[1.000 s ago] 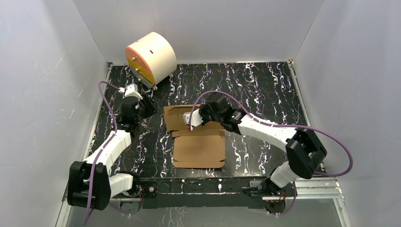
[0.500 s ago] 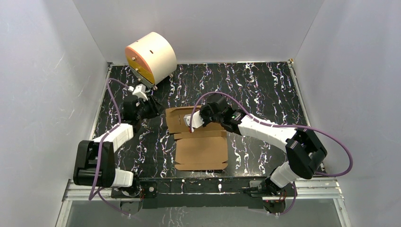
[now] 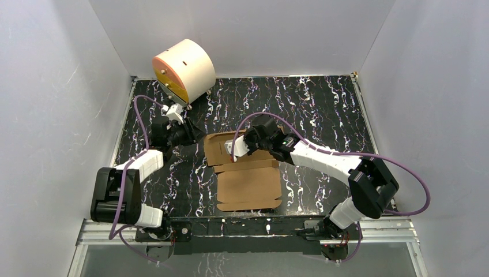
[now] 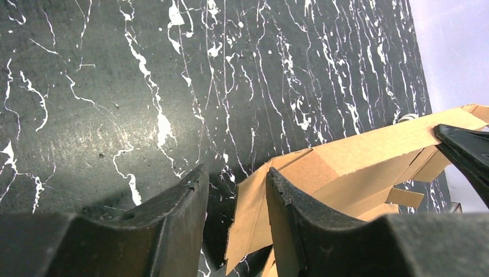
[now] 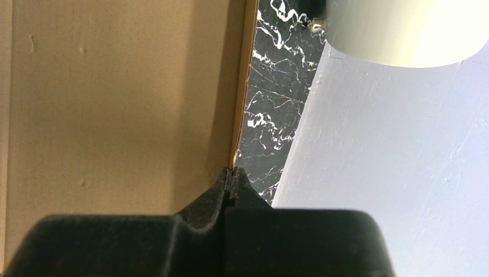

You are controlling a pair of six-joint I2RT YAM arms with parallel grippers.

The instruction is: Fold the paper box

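The paper box is a brown cardboard sheet lying partly folded on the black marbled table, its back part raised. My right gripper is shut on the edge of a raised back wall; in the right wrist view the jaws pinch the thin edge of that cardboard. My left gripper is at the box's back left corner. In the left wrist view it is open, and a corner flap of the box stands between the two fingers without being pinched.
A cream cylinder with an orange face stands at the back left corner, also showing in the right wrist view. White walls enclose the table on three sides. A metal rail runs along the near edge.
My left gripper has moved a little right and down to the box's back left corner. The box has shifted slightly right, and its near panel has turned a little.
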